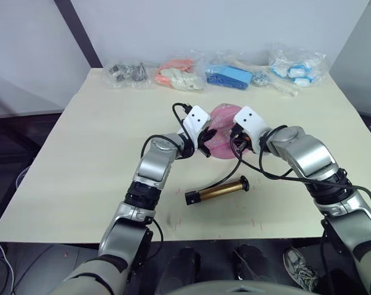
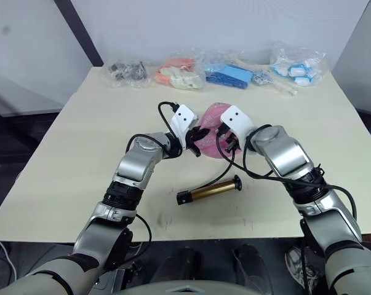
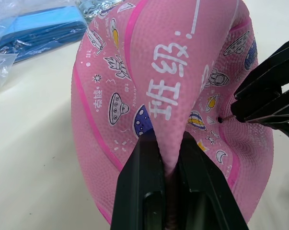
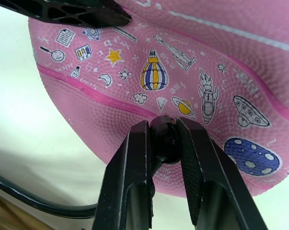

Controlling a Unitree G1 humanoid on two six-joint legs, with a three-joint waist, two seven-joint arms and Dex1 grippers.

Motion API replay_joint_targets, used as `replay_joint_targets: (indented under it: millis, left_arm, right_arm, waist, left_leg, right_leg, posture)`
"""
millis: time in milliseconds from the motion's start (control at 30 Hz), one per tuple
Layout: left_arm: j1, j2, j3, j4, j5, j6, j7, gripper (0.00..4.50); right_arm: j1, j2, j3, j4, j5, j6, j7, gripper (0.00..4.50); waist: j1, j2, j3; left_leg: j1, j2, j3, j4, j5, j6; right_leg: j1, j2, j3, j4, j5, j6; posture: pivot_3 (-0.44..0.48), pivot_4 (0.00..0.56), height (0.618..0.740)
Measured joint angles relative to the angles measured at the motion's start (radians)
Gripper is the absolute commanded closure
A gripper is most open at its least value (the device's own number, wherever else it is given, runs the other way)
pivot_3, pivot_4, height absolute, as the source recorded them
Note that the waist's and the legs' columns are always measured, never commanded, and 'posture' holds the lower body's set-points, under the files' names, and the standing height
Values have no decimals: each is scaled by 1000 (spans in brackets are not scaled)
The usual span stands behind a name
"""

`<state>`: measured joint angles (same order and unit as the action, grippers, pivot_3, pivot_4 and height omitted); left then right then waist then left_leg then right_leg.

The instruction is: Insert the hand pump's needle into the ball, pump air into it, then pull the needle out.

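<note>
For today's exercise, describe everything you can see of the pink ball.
The ball is pink pebbled rubber with darker pink seams, white characters and small space-themed prints. It sags, deflated and folded, above the table. The left tool pinches a fold of its skin. The right tool holds the needle fitting, the tip at the ball's surface.

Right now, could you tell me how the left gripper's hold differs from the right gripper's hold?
The left gripper is shut on a pinched fold of the saggy pink ball, bracing it; the right gripper is shut on the small black fitting of the needle, pressed against the ball's skin. The left touches rubber directly; the right holds part of the hand pump, whose cylinder lies apart on the table. Both meet at the same ball.
</note>
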<state>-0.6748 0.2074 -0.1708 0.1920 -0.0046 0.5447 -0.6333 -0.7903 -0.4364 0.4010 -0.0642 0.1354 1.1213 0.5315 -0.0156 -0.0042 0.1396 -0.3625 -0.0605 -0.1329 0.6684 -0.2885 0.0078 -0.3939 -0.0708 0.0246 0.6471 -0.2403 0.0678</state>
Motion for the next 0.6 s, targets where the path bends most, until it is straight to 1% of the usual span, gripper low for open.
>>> replay_joint_targets:
  millis: [600]
  left_arm:
    - [-10, -5, 26, 31, 0, 34, 0, 4500]
  right_arm:
    - [-22, 73, 24, 130, -113, -100, 55, 4231]
  waist:
    - [-9, -3, -16]
  left_leg:
    - [3, 1, 0, -2, 0, 0]
  right_leg:
    - [2, 1, 0, 0, 0, 0]
  posture:
    - [0, 150, 740]
